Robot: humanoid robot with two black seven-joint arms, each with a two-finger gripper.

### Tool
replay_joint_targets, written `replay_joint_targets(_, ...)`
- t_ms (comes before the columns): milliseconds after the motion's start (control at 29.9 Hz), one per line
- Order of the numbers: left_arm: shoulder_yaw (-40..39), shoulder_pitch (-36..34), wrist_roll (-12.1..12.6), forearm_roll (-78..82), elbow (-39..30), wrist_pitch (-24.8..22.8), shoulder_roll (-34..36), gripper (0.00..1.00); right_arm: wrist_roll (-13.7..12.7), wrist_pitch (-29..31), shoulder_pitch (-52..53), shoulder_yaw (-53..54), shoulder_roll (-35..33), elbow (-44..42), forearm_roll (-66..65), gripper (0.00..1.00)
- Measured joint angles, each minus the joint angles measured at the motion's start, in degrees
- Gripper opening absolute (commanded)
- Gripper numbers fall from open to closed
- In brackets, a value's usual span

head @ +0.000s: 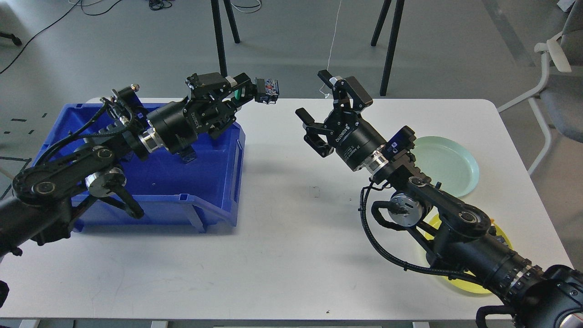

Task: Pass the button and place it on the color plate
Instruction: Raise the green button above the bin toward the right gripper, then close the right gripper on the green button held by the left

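Note:
My left gripper (pixel 243 92) is shut on a green push button (pixel 260 89). It holds the button above the table's back edge, its green cap between the fingers and its block pointing right. My right gripper (pixel 325 107) is open and empty, a short way to the right of the button and facing it. The pale green plate (pixel 451 165) lies at the right, partly behind my right arm. The yellow plate (pixel 469 282) lies nearer, mostly hidden by that arm; the button on it is hidden.
A blue bin (pixel 214 182) stands at the left, under my left arm; one dark button block (pixel 187 156) shows inside it. Black stand legs rise beyond the table's back edge. A chair is at the far right.

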Motion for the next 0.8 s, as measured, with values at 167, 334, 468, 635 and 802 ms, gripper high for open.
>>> replay_joint_targets(167, 0.0, 0.0, 0.0, 0.0, 0.0, 0.0, 0.0, 0.13, 0.0, -1.4, 2.5, -2.1, 1.3, -3.3, 0.0, 0.98)
replay_joint_targets(334, 0.0, 0.1, 0.0, -0.1, 0.1, 0.0, 0.0, 0.13, 0.0, -1.5, 4.2, -2.6, 1.3, -6.4, 0.0, 0.98)
replay_joint_targets(468, 0.0, 0.3, 0.0, -0.1, -0.1, 0.0, 0.0, 0.13, 0.0, -1.5, 5.1, -3.3, 1.3, -7.8, -0.1, 0.98)
replay_joint_targets(635, 0.0, 0.8, 0.0, 0.0, -3.3, 0.0, 0.3, 0.13, 0.0, -1.7, 5.4, -5.0, 1.3, -7.6, -0.1, 0.98)
replay_joint_targets(802, 0.0, 1.0, 0.0, 0.1, -4.2, 0.0, 0.5, 0.13, 1.1, -1.7, 4.7, -7.1, 1.3, -5.9, -0.1, 0.98)
